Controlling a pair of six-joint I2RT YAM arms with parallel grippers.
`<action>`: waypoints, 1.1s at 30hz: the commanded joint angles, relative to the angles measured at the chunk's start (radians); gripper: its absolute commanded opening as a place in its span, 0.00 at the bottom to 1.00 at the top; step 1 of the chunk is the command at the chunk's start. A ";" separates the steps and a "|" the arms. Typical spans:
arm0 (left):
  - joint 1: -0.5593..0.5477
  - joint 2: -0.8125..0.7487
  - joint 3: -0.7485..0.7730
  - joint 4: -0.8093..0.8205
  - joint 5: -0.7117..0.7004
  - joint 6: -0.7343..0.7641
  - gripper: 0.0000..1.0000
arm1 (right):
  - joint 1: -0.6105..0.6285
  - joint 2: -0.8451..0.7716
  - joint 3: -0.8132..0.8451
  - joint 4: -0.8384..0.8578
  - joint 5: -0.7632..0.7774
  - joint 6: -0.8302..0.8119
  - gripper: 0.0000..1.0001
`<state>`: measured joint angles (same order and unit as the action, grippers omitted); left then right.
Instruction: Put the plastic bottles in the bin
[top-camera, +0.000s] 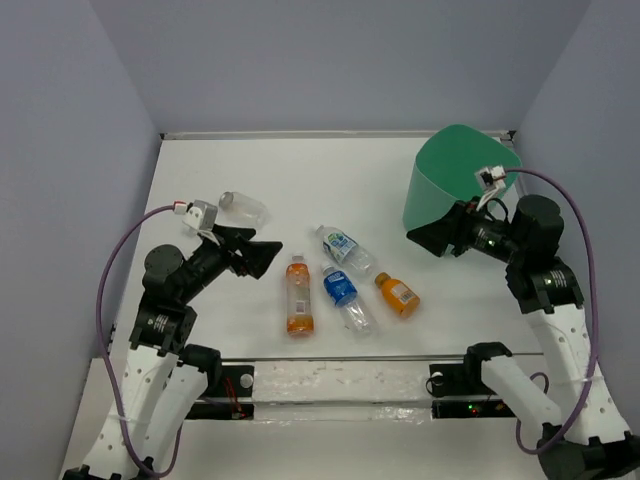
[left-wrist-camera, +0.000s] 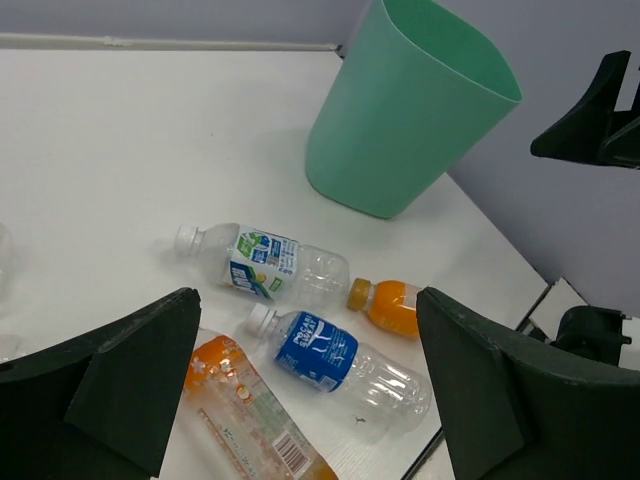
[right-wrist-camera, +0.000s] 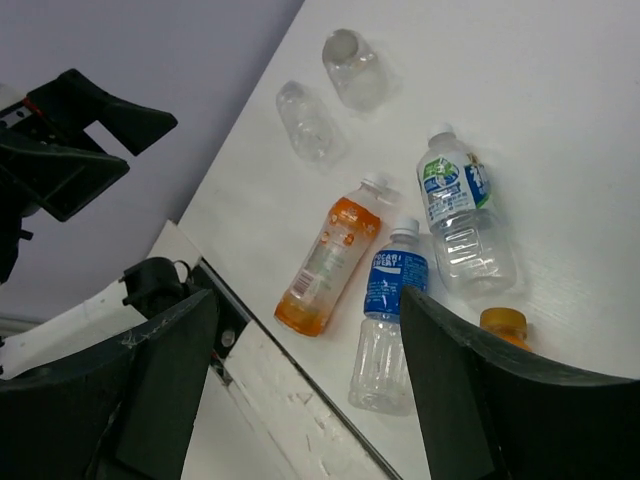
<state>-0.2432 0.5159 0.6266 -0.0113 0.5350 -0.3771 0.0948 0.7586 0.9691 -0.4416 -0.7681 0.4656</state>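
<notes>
Lying flat: tall orange bottle (top-camera: 299, 294), cap pointing far | left tool (top-camera: 268, 256), right tool (top-camera: 420, 238) spread wide, empty

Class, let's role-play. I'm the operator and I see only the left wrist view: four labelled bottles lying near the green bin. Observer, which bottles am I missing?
Observer: Two plain clear bottles lie apart from that group, on the left arm's side. The right wrist view shows both.
Operator: Is the right gripper carrying one?
Observer: No. The right gripper is open and empty.
Operator: Where is it?
Observer: In the top view it hangs by the near wall of the bin, not over its opening.
</notes>
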 joint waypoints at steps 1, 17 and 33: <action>-0.004 0.036 -0.028 0.025 0.060 -0.042 0.99 | 0.257 0.098 0.002 0.044 0.252 -0.048 0.79; -0.015 0.246 -0.036 -0.096 -0.050 -0.077 0.99 | 0.503 0.737 0.275 0.017 0.693 -0.367 0.91; -0.079 0.331 -0.024 -0.131 -0.184 -0.085 0.99 | 0.595 1.176 0.648 -0.181 0.615 -0.613 0.96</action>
<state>-0.2970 0.8455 0.5926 -0.1341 0.3889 -0.4507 0.6590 1.8877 1.5372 -0.5655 -0.1360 -0.0830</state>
